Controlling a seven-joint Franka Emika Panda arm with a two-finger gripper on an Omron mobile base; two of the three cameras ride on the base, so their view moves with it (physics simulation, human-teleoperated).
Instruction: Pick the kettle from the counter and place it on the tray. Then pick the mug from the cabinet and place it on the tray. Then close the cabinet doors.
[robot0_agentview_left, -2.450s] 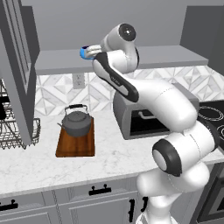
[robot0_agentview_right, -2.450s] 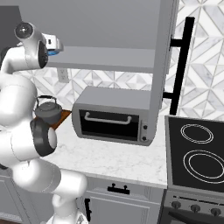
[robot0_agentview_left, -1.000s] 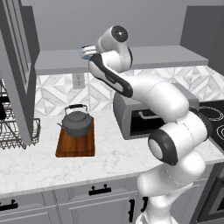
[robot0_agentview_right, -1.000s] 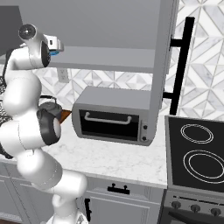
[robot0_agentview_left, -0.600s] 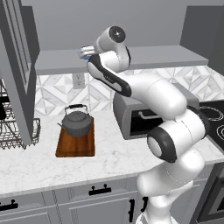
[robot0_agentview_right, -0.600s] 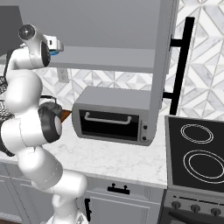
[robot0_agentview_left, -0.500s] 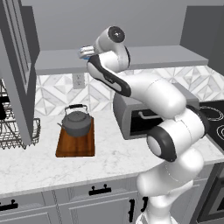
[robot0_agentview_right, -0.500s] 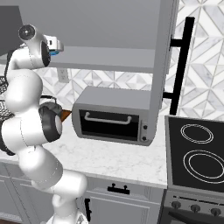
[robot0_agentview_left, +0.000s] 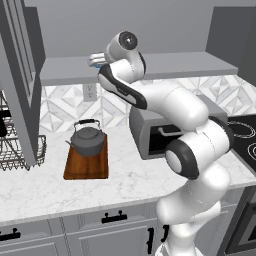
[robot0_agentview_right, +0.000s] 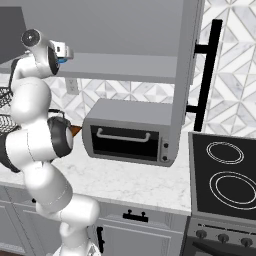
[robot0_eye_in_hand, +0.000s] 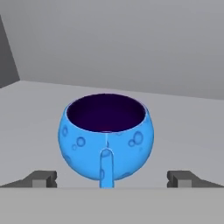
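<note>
Hand view shows the mug (robot0_eye_in_hand: 106, 139), round, bright blue with bubble-like spots, a dark inside and its handle facing the camera, upright on the cabinet (robot0_eye_in_hand: 183, 131) shelf between the spread, released pincer (robot0_eye_in_hand: 112, 178) tips, none touching it.

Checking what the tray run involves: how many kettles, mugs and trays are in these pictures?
Kettle: 1
Mug: 1
Tray: 1
Total: 3
</note>
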